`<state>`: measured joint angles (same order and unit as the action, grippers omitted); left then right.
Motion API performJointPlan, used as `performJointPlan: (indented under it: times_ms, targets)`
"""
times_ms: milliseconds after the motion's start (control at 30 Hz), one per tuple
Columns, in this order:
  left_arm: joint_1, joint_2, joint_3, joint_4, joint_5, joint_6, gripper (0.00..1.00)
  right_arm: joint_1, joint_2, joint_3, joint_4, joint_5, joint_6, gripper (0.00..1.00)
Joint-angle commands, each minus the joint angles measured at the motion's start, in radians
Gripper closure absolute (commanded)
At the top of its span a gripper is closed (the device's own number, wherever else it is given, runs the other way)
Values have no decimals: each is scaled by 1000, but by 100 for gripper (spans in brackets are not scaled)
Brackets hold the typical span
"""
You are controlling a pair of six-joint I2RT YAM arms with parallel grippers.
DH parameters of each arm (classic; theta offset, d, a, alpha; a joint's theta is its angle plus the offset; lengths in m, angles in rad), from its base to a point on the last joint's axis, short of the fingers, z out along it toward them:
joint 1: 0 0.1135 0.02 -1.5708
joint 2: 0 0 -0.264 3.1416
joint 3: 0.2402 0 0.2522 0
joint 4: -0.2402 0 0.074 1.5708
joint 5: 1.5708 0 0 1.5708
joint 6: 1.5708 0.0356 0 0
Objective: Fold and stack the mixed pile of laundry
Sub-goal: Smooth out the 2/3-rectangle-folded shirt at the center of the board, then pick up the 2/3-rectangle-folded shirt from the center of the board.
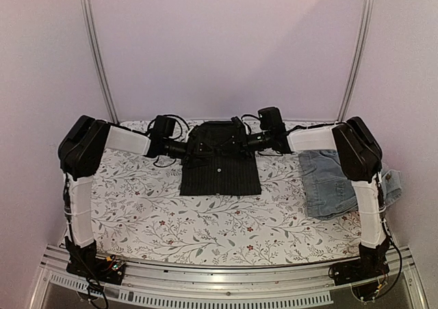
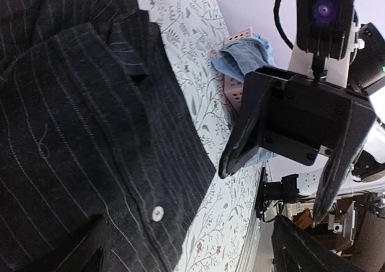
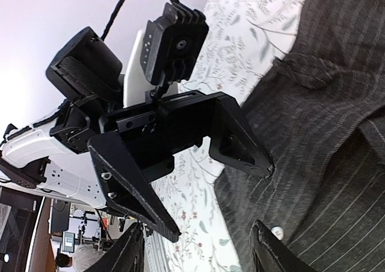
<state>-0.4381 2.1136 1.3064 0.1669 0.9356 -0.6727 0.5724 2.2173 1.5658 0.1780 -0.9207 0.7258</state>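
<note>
The black pinstriped shirt (image 1: 220,167) lies folded flat at the middle back of the table, its button placket facing up. It fills the left of the left wrist view (image 2: 78,139) and the right of the right wrist view (image 3: 325,139). My left gripper (image 1: 191,148) is open and empty at the shirt's upper left edge, its jaws spread wide (image 2: 198,245). My right gripper (image 1: 246,143) is open and empty at the upper right edge (image 3: 198,239). Faded denim (image 1: 328,182) lies at the right, partly under the right arm. The red garment is out of view.
A pink slatted basket (image 2: 236,90) holding a pale blue garment (image 2: 246,58) stands beyond the shirt on the right side. The floral tablecloth (image 1: 171,220) covers the table. A metal rail (image 1: 226,275) runs along the near edge.
</note>
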Motion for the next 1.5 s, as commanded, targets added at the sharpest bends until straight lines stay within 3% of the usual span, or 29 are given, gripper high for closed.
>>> performJointPlan:
  times_ms: [0,167,300,533,667,867,1000,1100,1233,1467]
  targets:
    - [1,128,57,6,-14,-25,8,-8,172,35,17,-16,41,43]
    - [-1,209,29,20,-9,-14,8,-5,270,-15,56,-27,61,44]
    - [-13,177,-97,66,6,-20,8,9,244,-136,123,-40,92,44]
    - [-24,12,-346,114,9,-14,7,70,103,-337,154,-51,81,43]
    - [-21,-163,-349,-45,-90,110,1,71,-37,-384,110,-65,72,42]
    - [-40,-483,-291,-327,-426,366,0,66,-194,-211,-170,-37,-114,42]
    - [-102,-645,-380,-349,-640,536,0,67,-147,-76,-303,-8,-202,45]
    - [-213,-741,-477,-318,-778,682,0,69,-78,5,-331,-4,-230,50]
    - [-357,-794,-586,-262,-925,821,1,81,30,95,-341,-6,-234,55]
    - [-526,-709,-654,-184,-1032,1021,16,86,198,183,-370,43,-266,59]
